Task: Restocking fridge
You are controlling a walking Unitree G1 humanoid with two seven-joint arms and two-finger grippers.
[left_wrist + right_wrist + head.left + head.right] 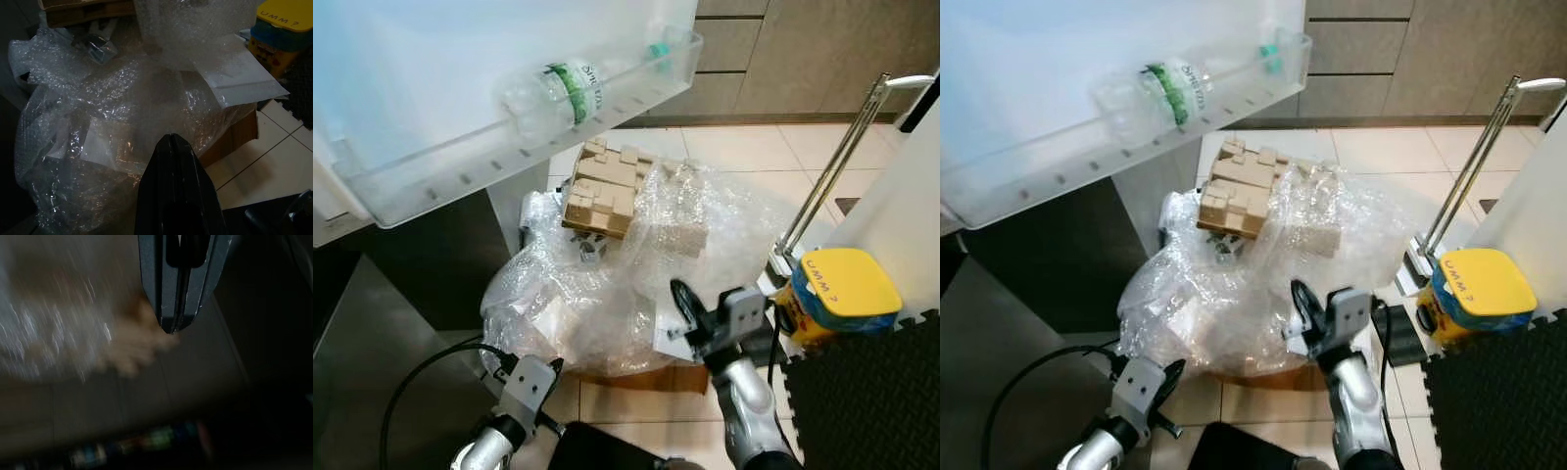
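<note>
Fridge door fills upper left of the head views, swung open, w/ a clear plastic door shelf running diagonally across it. One clear water bottle lies on its side in that shelf, whitish label w/ green band and dark lettering, reads roughly "SPR..." but too small to be sure; teal cap at its upper-right end.

Below the shelf, center frame: big heap of bubble wrap on the floor tiles, over a brown cardboard box whose edge shows at the heap's lower side. Molded tan pulp packing insert sits on top of the heap, just under the shelf. A white paper sheet lies under the wrap near the box's right.

Right side of frame: yellow-lidded container w/ blue band, lid marked "UMM ?" in dark letters, standing at the edge of a black foam mat. Thin metal rod leans up to the upper right behind it.

Left gripper low at bottom left, near the heap's lower edge, not touching it; wrist view shows its black fingers pressed together, nothing btwn them. Right gripper bottom center, over the heap's right part; wrist view blurred, but fingers look closed flat against each other, empty.
</note>
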